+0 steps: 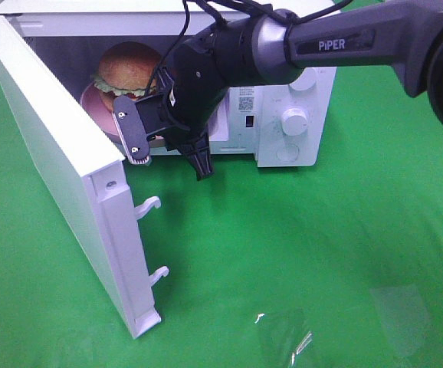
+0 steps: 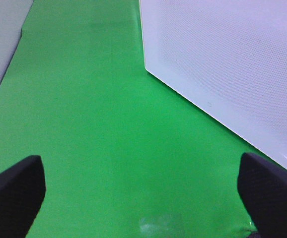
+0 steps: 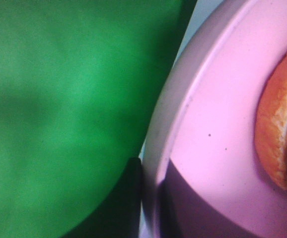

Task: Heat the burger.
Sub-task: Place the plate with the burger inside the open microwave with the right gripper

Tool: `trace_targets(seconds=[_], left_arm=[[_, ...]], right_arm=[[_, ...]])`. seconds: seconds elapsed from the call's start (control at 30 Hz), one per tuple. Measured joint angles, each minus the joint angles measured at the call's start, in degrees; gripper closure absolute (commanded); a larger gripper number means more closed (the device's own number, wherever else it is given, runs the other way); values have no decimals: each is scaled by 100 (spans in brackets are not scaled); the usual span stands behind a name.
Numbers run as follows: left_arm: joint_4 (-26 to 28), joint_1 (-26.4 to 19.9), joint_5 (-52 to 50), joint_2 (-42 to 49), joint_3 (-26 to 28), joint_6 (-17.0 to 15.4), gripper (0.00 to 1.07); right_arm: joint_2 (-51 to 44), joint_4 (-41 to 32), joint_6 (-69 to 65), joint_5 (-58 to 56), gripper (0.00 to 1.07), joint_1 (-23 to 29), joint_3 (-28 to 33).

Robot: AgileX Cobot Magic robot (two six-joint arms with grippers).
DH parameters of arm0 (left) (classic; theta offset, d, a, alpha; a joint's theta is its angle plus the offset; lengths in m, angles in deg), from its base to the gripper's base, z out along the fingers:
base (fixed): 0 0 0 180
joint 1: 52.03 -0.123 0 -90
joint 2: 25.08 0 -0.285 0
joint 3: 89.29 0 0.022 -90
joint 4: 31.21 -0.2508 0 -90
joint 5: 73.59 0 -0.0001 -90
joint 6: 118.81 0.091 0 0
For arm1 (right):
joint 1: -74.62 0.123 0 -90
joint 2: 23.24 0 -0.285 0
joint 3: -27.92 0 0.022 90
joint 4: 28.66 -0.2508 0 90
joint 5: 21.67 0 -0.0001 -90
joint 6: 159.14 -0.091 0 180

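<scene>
Microwave point(image 1: 310, 134) door point(image 1: 57, 153) stands wide open. The burger point(image 1: 129, 65) sits inside the cavity on the pink plate point(image 1: 95, 106). The bun edge point(image 3: 277, 134) shows on the plate in my right wrist view. My right gripper point(image 1: 146, 142) is at the opening, pinched together on the plate's rim point(image 3: 158, 148). My left gripper point(image 2: 143, 198) has its fingers point(image 2: 14, 191) spread wide, holding nothing, over the green cloth point(image 2: 94, 124) beside the door's outer face.
</scene>
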State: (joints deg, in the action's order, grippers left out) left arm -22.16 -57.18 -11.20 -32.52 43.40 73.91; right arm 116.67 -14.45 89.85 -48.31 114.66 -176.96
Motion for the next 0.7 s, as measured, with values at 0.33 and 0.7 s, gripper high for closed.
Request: trace_targets(seconds=[0.33,0.7], left_arm=[[0,0,0,0,0,0,9],[0,0,0,0,0,0,9]], right_arm=[[126,46,-286,-86,105,-80,-189],[126,115,-367,-86,104,-132,-218]])
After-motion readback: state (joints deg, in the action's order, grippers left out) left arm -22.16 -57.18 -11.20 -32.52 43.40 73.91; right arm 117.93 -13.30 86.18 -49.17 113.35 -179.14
